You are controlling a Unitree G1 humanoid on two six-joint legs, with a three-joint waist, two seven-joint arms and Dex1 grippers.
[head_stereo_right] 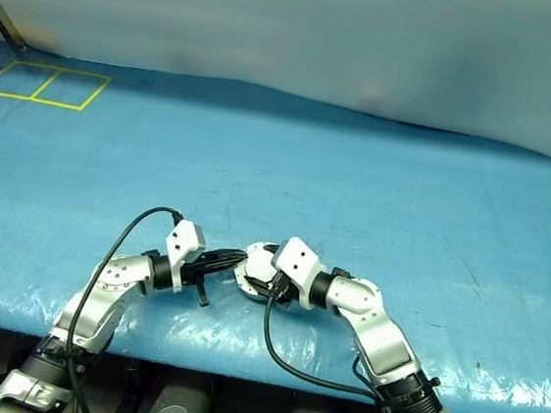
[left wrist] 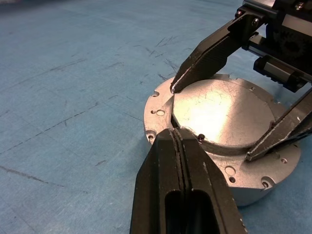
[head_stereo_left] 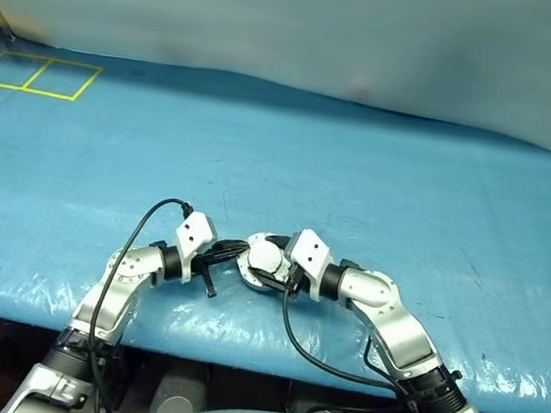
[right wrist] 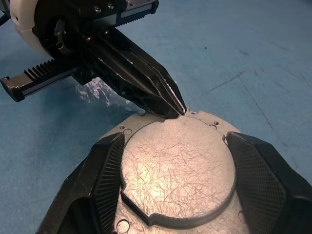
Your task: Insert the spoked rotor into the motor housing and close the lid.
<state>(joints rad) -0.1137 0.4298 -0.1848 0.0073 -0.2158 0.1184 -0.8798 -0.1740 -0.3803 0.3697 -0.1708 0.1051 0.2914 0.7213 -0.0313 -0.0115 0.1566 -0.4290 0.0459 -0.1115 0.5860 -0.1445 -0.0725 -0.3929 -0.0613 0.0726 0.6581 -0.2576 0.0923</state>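
Silver lid lay flat on the housing on the tarp, gripped across by the right gripper, while the clenched left gripper pressed its edge, risking skewed seating.

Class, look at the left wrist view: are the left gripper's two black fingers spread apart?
No: the left gripper has its fingers pressed together, their tip at the edge of the lid.
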